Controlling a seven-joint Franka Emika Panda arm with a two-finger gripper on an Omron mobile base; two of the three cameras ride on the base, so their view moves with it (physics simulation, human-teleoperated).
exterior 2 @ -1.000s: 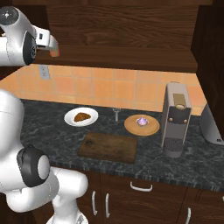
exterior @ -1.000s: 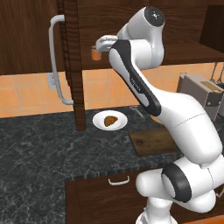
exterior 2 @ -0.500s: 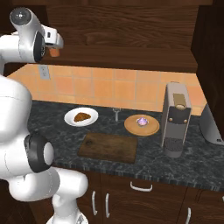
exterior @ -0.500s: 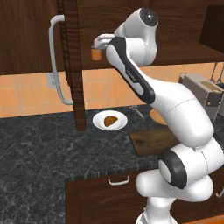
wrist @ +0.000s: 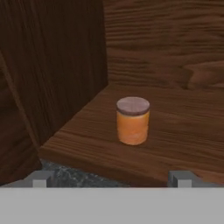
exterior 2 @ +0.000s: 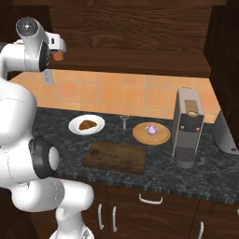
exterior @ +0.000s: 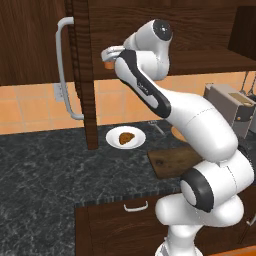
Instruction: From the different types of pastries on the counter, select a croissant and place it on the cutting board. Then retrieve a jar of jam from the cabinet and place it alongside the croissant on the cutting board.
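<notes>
Croissant [exterior 2: 86, 124] sits on white plate [exterior 2: 74, 129], not cutting board [exterior 2: 116, 158]; jar of jam [wrist: 132, 120] still shelved; gripper [wrist: 109, 178] wide, empty.

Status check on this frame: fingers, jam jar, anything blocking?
Fingers open, empty, at the cabinet shelf. Jar upright on it, ahead, untouched. Nothing between. Croissant on white plate, board bare.

The arm [exterior: 200, 130] is glossy white plastic built from thick rounded segments, each swelling into a bulbous housing at the joints. Dark charcoal discs cap the joints: one large disc low on the body, another small one on the topmost housing. A thin dark seam runs along the upper link. The finger tips [wrist: 40, 179] are small, blocky and grey.
</notes>
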